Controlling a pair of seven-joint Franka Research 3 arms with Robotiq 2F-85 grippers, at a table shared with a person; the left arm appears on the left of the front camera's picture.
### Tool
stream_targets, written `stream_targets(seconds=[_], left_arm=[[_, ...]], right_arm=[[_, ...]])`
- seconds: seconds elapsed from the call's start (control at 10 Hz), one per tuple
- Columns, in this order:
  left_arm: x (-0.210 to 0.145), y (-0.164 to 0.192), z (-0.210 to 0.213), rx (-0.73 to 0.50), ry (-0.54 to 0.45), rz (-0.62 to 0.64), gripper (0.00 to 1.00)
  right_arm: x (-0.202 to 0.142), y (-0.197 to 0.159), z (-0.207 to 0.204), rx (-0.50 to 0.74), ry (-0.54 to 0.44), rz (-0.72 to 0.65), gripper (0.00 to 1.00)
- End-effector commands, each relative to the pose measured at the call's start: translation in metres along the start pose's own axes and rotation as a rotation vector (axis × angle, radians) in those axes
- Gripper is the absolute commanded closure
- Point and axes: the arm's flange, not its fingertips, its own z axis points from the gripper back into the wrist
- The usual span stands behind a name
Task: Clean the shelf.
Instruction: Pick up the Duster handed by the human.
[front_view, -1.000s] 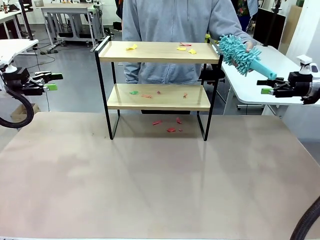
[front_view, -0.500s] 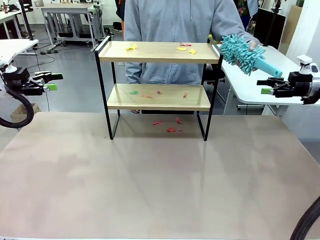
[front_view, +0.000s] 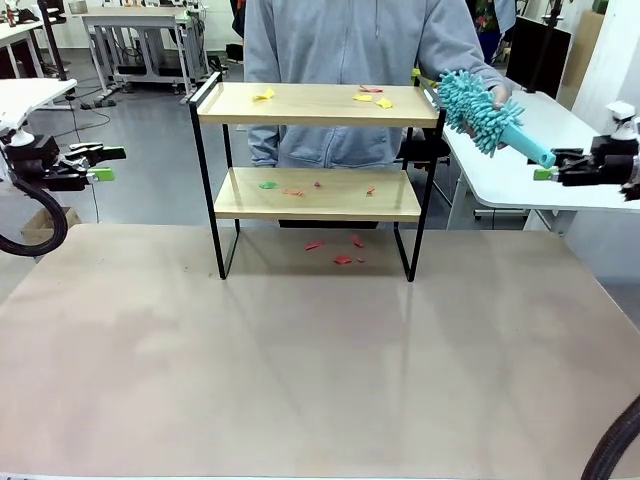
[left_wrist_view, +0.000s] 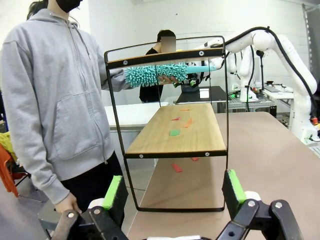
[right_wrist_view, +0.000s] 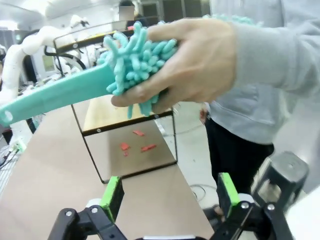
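The wide beige surface (front_view: 300, 350) is stretching out in front of me, and a person in a grey hooded top (front_view: 350, 40) is standing at its far side. The shelf (front_view: 315, 105) is standing upright on the far middle of the surface, just in front of the person, its two wood boards sitting level in the black frame.

The person's hand (right_wrist_view: 185, 60) is clutching the fluffy head of a teal duster (front_view: 478, 100) just beyond the shelf's right end rail, at the height of the top board. The duster's handle is slanting down toward my right side.

I am holding my left gripper (front_view: 106, 164) off the surface's left edge, well apart from the shelf, with its fingers spread and nothing between them. I am holding my right gripper (front_view: 548, 165) off the right edge with its fingers likewise spread and empty. The tip of the duster's handle is hanging just beside it, apart from the pads.

Yellow scraps (front_view: 263, 95) are lying on the top board, green and red scraps (front_view: 268, 185) on the lower board, and red scraps (front_view: 340, 250) on the surface under the shelf.
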Motion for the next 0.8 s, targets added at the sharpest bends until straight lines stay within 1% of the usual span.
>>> stream_targets(seconds=[0.0, 0.1, 0.2, 0.3, 0.4, 0.6, 0.7], left_arm=[[0.002, -0.001, 0.000, -0.004, -0.003, -0.005, 0.00], [0.002, -0.001, 0.000, -0.004, -0.003, -0.005, 0.00], [0.002, -0.001, 0.000, -0.004, -0.003, -0.005, 0.00], [0.002, -0.001, 0.000, -0.004, -0.003, -0.005, 0.00], [0.002, -0.001, 0.000, -0.004, -0.003, -0.005, 0.00], [0.002, -0.001, 0.000, -0.004, -0.003, -0.005, 0.00], [0.002, -0.001, 0.000, -0.004, -0.003, -0.005, 0.00]], right_arm=[[0.047, 0.021, 0.025, -0.090, 0.175, -0.056, 0.00], [0.063, 0.028, 0.033, -0.124, 0.237, -0.078, 0.00], [0.091, 0.039, 0.043, -0.157, 0.310, -0.143, 0.00], [0.117, 0.051, 0.048, -0.215, 0.363, -0.168, 0.00], [0.143, 0.066, 0.050, -0.244, 0.403, -0.202, 0.00], [0.192, 0.102, 0.041, -0.420, 0.477, -0.215, 0.00], [0.208, 0.116, 0.025, -0.468, 0.509, -0.230, 0.00]])
